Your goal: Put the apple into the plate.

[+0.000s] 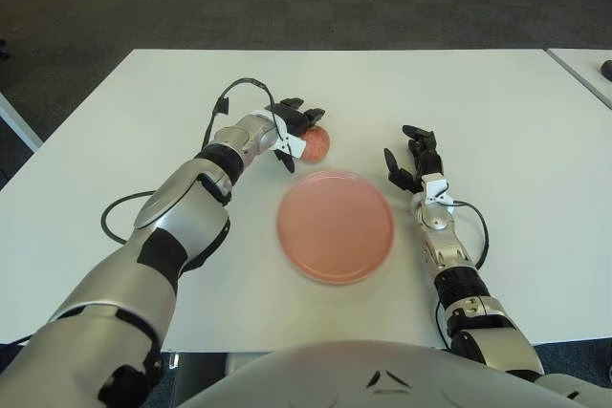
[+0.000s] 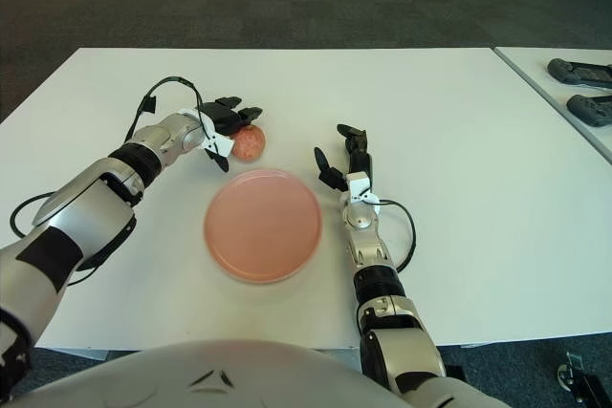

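Left hand is open at my apple behind the pink plate; right hand waits spread beside it.

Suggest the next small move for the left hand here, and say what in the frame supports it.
Probably close the fingers firmly on the apple before lifting. The left hand is at the apple with fingers still spread wide, and the apple appears to sit on the table just beyond the empty pink plate. The right hand shows open, right of the plate.
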Robot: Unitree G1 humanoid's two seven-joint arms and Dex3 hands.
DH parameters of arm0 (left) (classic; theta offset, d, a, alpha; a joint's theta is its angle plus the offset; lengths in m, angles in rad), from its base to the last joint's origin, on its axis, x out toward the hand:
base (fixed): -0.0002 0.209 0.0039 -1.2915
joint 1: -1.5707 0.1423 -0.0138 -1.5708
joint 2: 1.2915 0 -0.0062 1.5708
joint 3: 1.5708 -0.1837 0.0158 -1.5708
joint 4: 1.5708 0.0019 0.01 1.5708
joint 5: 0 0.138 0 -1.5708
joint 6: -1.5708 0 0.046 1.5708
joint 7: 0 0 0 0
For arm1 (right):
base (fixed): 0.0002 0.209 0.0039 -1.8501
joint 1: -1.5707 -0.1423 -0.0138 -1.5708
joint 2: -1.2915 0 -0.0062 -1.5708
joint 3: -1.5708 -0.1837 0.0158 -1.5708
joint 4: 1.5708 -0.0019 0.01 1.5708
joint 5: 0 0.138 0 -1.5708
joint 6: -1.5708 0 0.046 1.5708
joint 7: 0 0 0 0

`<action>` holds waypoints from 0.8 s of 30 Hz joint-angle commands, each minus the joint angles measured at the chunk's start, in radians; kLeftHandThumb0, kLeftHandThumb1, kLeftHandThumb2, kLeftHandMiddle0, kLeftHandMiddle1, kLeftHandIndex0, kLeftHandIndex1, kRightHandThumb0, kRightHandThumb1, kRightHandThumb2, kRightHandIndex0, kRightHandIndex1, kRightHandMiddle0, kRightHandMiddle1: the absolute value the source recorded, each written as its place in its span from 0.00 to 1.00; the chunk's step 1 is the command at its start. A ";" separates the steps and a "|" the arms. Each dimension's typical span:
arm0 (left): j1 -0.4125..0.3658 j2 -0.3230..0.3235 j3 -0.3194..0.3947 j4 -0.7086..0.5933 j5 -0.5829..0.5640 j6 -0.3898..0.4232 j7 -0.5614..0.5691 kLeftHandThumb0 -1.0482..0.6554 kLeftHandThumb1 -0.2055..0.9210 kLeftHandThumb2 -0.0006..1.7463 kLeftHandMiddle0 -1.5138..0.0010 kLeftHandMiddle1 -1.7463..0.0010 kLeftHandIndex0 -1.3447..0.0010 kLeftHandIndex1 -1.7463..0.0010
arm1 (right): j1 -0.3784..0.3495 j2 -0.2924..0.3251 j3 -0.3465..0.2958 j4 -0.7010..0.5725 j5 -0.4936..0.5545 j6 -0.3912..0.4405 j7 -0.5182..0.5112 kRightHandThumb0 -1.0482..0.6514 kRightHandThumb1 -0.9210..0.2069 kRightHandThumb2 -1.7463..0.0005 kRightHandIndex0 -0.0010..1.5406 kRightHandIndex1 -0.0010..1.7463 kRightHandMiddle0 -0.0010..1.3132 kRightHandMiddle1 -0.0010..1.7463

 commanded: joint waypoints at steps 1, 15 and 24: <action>0.015 0.000 0.000 0.015 0.001 -0.018 -0.006 0.02 0.83 0.01 1.00 1.00 1.00 1.00 | 0.042 0.005 -0.003 0.059 0.000 0.050 0.004 0.29 0.22 0.59 0.21 0.20 0.00 0.54; 0.012 0.003 0.022 0.022 -0.024 -0.065 -0.002 0.10 0.83 0.05 0.95 0.99 0.99 0.81 | 0.039 0.001 -0.005 0.065 0.000 0.048 0.004 0.30 0.22 0.59 0.23 0.23 0.00 0.55; 0.035 -0.029 0.026 0.036 -0.029 -0.044 0.023 0.13 0.83 0.08 0.73 0.90 1.00 0.45 | 0.037 0.000 -0.008 0.073 0.002 0.042 0.002 0.33 0.25 0.55 0.20 0.28 0.00 0.55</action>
